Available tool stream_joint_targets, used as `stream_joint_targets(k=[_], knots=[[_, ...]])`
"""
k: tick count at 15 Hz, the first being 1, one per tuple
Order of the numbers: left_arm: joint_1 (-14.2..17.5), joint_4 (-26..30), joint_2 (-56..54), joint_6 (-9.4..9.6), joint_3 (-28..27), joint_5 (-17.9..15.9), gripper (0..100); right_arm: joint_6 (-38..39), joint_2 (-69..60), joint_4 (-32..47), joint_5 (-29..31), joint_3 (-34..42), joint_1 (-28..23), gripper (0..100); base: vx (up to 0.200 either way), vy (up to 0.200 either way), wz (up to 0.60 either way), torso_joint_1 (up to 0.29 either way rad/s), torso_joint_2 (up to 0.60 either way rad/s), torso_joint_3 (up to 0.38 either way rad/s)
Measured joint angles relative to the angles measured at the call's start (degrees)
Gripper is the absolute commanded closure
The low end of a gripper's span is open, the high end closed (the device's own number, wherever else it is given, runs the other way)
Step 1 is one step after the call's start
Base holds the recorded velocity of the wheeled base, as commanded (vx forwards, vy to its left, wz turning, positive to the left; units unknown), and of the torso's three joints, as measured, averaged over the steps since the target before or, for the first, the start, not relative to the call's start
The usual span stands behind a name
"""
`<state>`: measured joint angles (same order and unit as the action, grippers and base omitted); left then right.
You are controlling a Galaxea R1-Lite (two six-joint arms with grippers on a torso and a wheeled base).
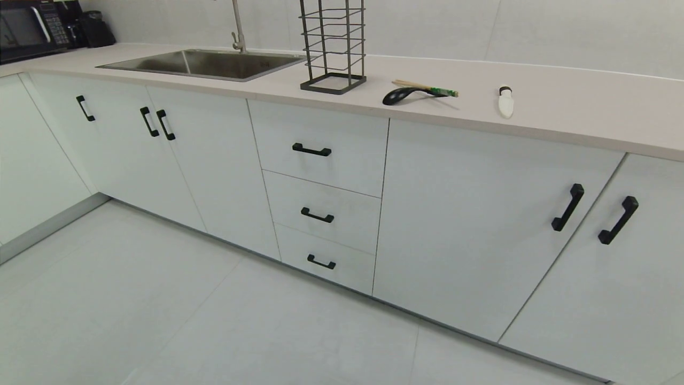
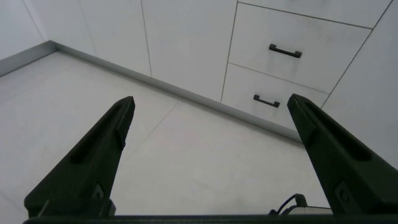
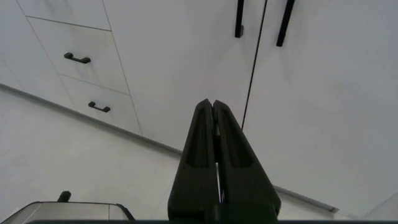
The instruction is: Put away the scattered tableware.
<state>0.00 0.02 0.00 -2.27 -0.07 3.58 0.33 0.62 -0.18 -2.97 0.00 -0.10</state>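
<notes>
Spoon (image 1: pixel 398 97) by chopsticks (image 1: pixel 418 85), on counter (image 1: pixel 561 115), rack (image 1: pixel 332 90) nr

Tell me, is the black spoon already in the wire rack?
No, the black spoon lies on the countertop beside the chopsticks, off to the right of the wire rack.

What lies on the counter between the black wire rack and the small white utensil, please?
In the head view, a black spoon and a pair of chopsticks lie there.
</notes>
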Motion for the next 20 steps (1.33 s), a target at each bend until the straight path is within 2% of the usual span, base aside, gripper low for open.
stream_joint_targets(k=[9,15,20], knots=[[0.0,-0.02,0.0,-0.09,0.0,-0.02,0,0.02,0.0,0.05,0.0,0.0,0.0,100,0.2,0.0,0.0,0.002,0.0,0.002],[0.0,-0.02,0.0,0.0,-0.02,-0.02,0,0.02,0.0,0.02,0.02,0.0,0.02,100,0.0,0.0,0.0,0.0,0.0,0.0],[0.05,-0.02,0.0,0.0,-0.02,-0.02,0,0.02,0.0,0.07,0.02,0.0,0.05,100,0.0,0.2,0.0,0.0,0.0,0.005]])
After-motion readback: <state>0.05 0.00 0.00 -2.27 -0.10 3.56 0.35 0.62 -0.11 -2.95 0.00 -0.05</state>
